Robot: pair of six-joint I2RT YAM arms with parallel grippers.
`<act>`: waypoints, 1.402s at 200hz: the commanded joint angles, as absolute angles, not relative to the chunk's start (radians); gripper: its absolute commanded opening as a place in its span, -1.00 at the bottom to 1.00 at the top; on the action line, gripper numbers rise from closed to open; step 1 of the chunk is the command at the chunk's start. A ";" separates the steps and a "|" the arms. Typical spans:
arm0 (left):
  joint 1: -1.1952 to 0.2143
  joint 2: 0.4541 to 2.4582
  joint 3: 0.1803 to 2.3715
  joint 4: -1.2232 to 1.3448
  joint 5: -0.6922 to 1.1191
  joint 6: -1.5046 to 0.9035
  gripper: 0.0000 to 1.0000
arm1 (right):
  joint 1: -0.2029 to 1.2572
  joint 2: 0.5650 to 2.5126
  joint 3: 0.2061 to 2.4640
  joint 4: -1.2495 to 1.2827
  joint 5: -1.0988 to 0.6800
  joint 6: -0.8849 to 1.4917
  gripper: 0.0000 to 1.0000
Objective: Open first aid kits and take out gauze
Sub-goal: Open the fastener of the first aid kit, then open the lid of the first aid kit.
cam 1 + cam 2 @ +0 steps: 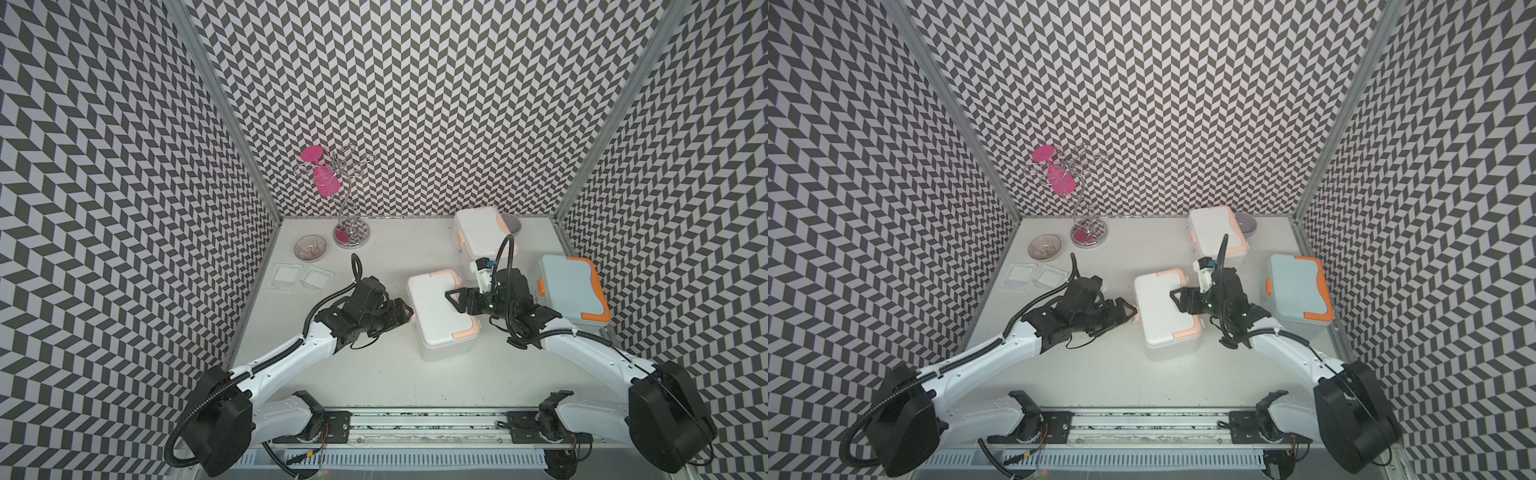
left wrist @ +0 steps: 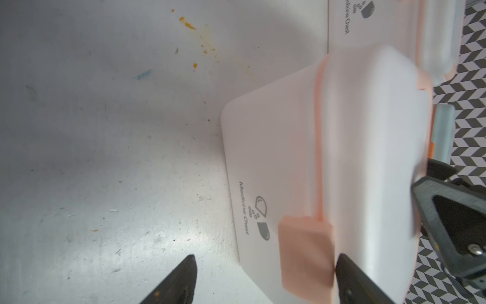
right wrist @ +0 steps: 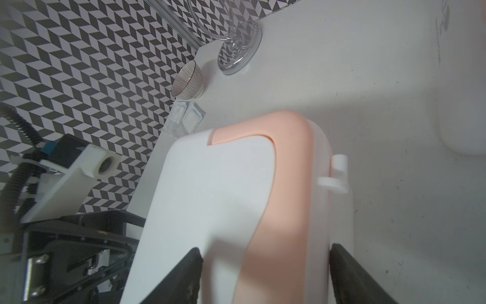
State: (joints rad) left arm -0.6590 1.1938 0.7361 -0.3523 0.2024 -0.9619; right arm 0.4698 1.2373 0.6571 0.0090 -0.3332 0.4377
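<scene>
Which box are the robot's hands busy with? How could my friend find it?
On the white table inside the zigzag walls, find where the left gripper and right gripper meet. Between them stands a white plastic case with peach trim. Its twin white case stands at the back wall, and the pale blue, orange-trimmed case at the right edge.

The white table (image 1: 374,374) bears a near white kit (image 1: 438,316) centrally; a far white kit (image 1: 478,232), grey bowl (image 1: 513,223) and blue kit (image 1: 571,291) right; gauze pads (image 1: 286,275), ribbed bowl (image 1: 310,248), wire stand (image 1: 351,235) far left.
</scene>
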 commanded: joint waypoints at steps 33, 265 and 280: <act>-0.630 1.116 0.703 -0.435 0.150 -0.955 0.64 | 0.474 1.285 0.600 -0.143 -0.290 0.419 0.47; -0.730 1.216 0.877 -0.279 0.317 -1.010 0.69 | 0.599 1.135 0.659 -0.251 -0.285 0.373 0.01; -0.729 1.215 0.876 -0.278 0.314 -1.007 0.68 | 0.605 1.144 0.665 -0.250 -0.284 0.376 0.01</act>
